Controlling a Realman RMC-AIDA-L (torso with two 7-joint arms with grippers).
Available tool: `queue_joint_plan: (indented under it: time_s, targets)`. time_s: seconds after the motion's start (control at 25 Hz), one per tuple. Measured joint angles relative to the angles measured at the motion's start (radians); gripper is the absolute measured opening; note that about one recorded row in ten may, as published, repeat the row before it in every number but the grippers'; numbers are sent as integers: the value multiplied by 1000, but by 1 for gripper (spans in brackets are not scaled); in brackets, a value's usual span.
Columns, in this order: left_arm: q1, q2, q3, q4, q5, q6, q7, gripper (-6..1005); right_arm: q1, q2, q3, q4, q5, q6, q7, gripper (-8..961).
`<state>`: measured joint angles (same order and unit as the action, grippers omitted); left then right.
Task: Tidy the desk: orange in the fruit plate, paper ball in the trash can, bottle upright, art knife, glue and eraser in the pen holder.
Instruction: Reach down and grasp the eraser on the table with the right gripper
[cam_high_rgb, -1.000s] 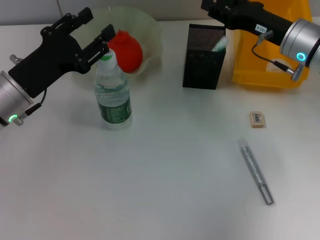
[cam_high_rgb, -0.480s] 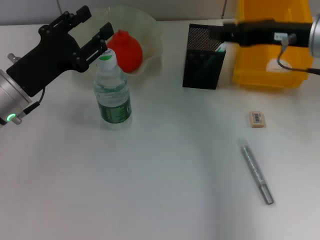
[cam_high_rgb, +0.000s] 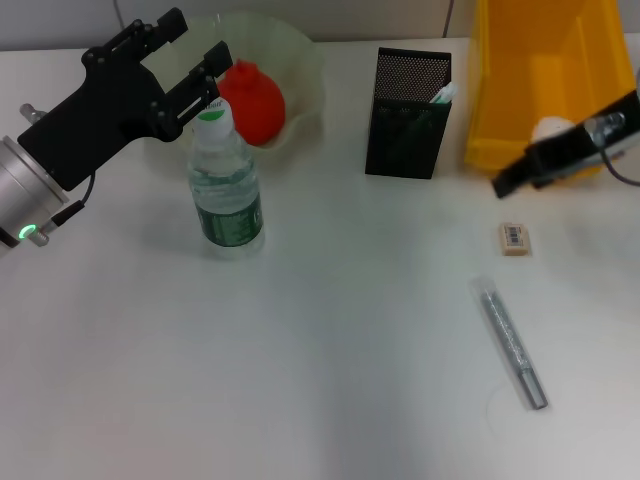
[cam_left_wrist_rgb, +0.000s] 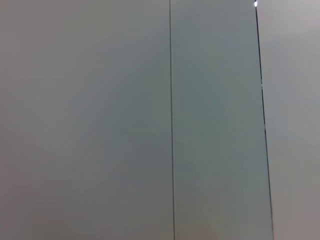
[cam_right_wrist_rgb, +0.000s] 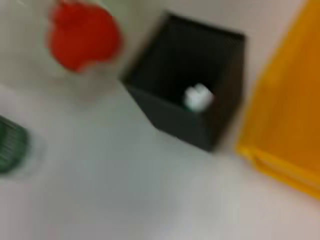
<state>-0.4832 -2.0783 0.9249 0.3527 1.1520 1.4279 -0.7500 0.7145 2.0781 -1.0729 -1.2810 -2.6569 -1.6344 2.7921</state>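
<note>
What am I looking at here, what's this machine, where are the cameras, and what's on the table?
It is a two-armed robot tidying a desk. The main picture comes from a camera on its head, looking down. The other two come from cameras on its wrists: the left one shows only a blank wall, the right one a blurred look at the desk. The left tool sits open around the cap of the upright bottle. The right tool hangs near the yellow trash can, above the eraser; I cannot tell whether it is open. The orange lies in the fruit plate, the paper ball in the can. A black pen holder and a silver art knife are there too.
</note>
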Motion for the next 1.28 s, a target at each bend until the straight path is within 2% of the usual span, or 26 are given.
queue_joint_plan:
  time_s: [0.2,0.4,0.52,0.76,1.12,1.28]
  targets:
    - [-3,0,0,0,0,0,0,620,49,-1,-15,86,-120,-9,27,518]
    - [-8,0,0,0,0,0,0,620,97,1,-20,208,-204,40,27,519]
    - [-10,0,1,0,0,0,2,620,119,0,-26,279,-209,91,20,520]
    - [-8,0,2,0,0,0,2,621,131,-1,-60,342,-210,178,1,521]
    - [0,0,0,-2,0,0,13,621,192,0,-61,484,-202,249,-43,523]
    - [2,0,0,-3,0,0,14,621,205,1,-61,504,-202,257,-45,540]
